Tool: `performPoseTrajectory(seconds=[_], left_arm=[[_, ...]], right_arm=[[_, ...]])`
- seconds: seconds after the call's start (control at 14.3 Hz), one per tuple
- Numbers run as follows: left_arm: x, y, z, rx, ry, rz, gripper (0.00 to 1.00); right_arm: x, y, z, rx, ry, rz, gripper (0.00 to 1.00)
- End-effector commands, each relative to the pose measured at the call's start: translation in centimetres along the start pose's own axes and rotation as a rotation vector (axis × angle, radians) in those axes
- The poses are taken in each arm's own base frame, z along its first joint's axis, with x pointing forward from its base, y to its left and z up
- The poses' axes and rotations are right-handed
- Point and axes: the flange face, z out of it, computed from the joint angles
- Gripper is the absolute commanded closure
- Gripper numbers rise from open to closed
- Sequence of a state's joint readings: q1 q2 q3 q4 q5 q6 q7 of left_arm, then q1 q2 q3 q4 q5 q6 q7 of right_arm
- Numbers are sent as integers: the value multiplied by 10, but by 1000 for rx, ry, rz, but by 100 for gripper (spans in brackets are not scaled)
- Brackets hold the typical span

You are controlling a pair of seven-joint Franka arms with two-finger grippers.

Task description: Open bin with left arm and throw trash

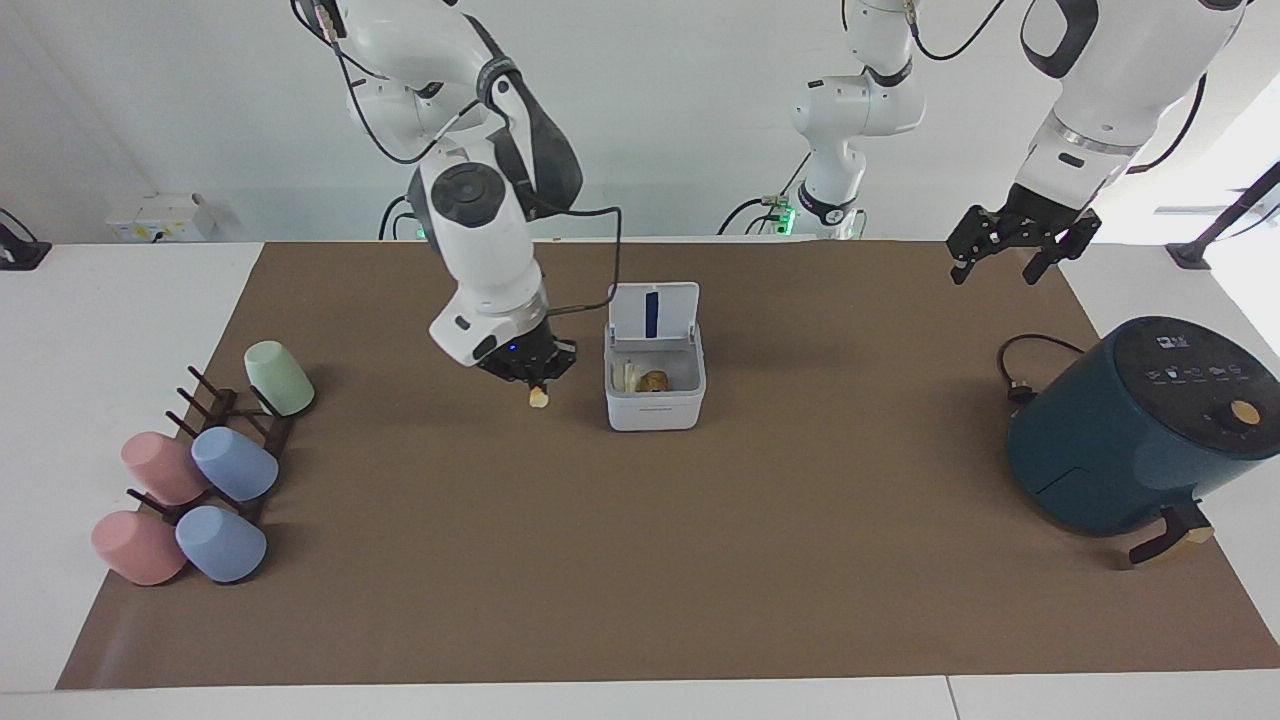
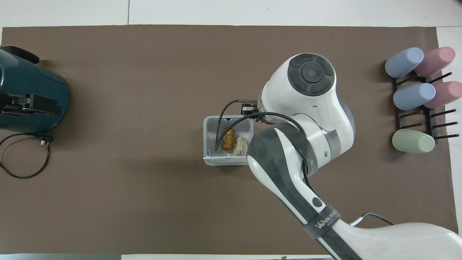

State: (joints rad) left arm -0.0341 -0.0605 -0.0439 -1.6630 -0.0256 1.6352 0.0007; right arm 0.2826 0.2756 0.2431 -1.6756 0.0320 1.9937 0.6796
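The white bin (image 1: 655, 411) stands mid-mat with its lid (image 1: 652, 312) raised, blue stripe showing. In it lie a golden-brown cylinder (image 1: 655, 381) and a white paper wad (image 1: 630, 377); both also show in the overhead view, the cylinder (image 2: 228, 139) and the wad (image 2: 241, 146). My right gripper (image 1: 536, 385) is shut on a tiny orange-yellow lump (image 1: 539, 398) and hangs over the mat just beside the bin, toward the right arm's end. In the overhead view its wrist hides it and covers part of the bin (image 2: 209, 144). My left gripper (image 1: 1020, 250) is open and empty, raised over the mat's edge near the air fryer.
A dark teal air fryer (image 1: 1140, 430) with a loose cable (image 1: 1020, 365) stands at the left arm's end. A rack of pastel cups (image 1: 200, 470) sits at the right arm's end. In the overhead view the left gripper (image 2: 54, 107) overlaps the air fryer (image 2: 32, 83).
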Motion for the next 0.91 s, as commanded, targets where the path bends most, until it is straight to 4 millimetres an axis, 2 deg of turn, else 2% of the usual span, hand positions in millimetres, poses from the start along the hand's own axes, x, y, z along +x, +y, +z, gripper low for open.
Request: performPoseTrajectory(seconds=[0.0, 0.21, 0.49, 0.63, 0.7, 0.84], left_arm=[[-3, -1, 3, 17, -33, 14, 0], [-3, -2, 3, 17, -33, 13, 0], [-4, -4, 3, 17, -24, 6, 0], [-4, -4, 3, 17, -23, 5, 0], [-3, -4, 3, 17, -22, 8, 0], [-3, -4, 4, 17, -24, 11, 0]], right_arm=[[-9, -11, 5, 37, 14, 58, 100], [-14, -14, 15, 61, 41, 62, 100], [-45, -41, 43, 78, 45, 67, 100], [-52, -42, 55, 75, 42, 71, 100], [-54, -42, 55, 75, 40, 72, 83], [-54, -42, 55, 68, 33, 84, 0]])
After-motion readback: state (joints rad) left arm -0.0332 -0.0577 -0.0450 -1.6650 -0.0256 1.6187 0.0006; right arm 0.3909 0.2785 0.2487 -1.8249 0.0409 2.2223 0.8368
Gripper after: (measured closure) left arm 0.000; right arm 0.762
